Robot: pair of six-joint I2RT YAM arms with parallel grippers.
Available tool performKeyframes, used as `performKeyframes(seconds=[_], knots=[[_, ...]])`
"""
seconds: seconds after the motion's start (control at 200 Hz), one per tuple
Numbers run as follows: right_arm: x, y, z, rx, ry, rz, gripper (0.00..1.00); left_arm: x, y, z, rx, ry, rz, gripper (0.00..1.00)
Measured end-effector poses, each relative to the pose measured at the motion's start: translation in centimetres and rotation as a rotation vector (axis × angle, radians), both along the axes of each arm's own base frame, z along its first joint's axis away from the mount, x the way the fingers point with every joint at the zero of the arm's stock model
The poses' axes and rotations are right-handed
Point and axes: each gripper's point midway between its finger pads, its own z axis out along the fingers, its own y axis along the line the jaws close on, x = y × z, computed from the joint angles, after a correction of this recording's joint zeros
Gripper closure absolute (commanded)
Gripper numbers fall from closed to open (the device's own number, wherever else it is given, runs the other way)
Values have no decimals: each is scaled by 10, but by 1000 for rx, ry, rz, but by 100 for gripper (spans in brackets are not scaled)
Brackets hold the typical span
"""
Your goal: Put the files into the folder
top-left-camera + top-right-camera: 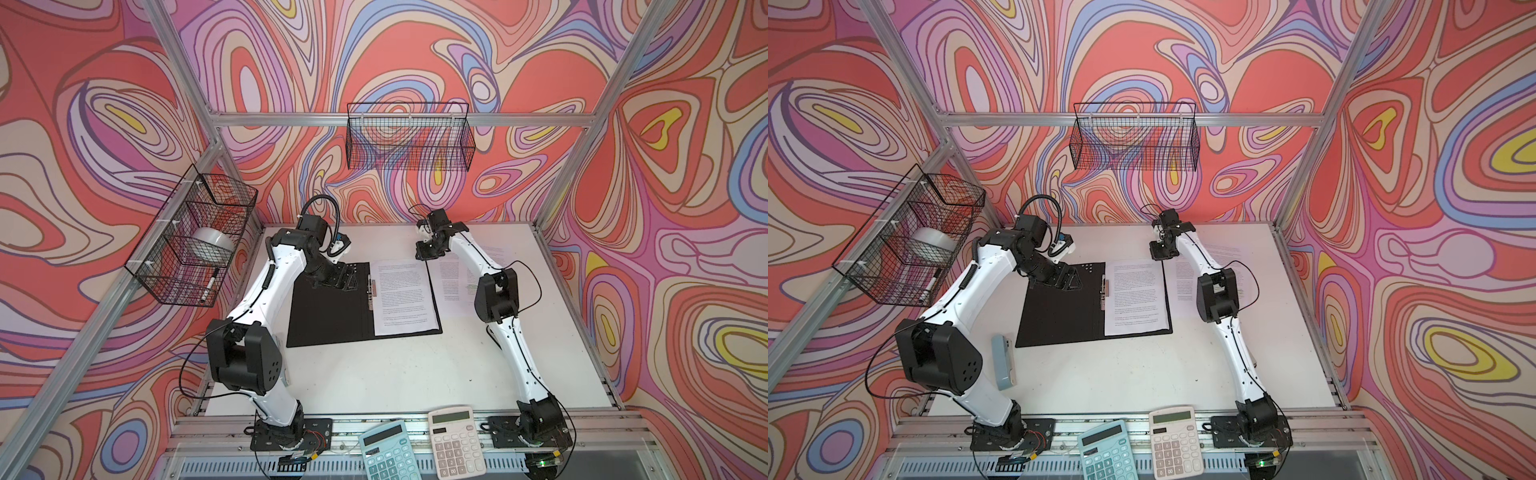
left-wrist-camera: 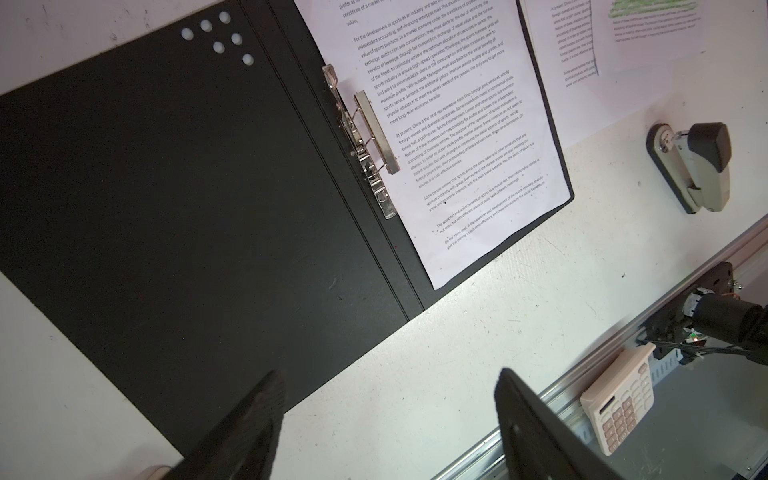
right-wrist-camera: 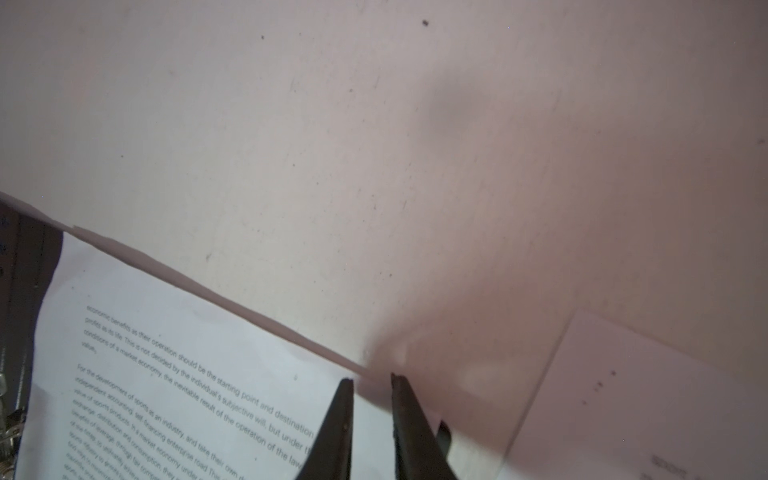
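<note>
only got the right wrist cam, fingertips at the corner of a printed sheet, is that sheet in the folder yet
Observer: Yes. In both top views that sheet lies on the right half of the folder, which lies open and flat on the table.
Operator: ok any files left outside it
Observer: Yes, loose sheets lie on the table right of the folder, partly under the right arm. The left wrist view shows green highlighted lines on one.

Printed small on the file (image 2: 457,137) in the folder (image 2: 166,187): "For the development of sports as an industry".
</note>
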Motion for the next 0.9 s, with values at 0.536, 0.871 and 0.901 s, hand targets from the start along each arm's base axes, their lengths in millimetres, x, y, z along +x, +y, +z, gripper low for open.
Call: performKeyframes(seconds=[0.536,0.871,0.901], knots=[[-31,-7,94,48,-44,-63,64,-2,2,7,3,-21,14,20],[-150,-30,80,10,161,-160,72,-1,2,8,3,-23,26,20],[-161,-30,72,0,187,-162,73,-1,2,8,0,-22,27,20]])
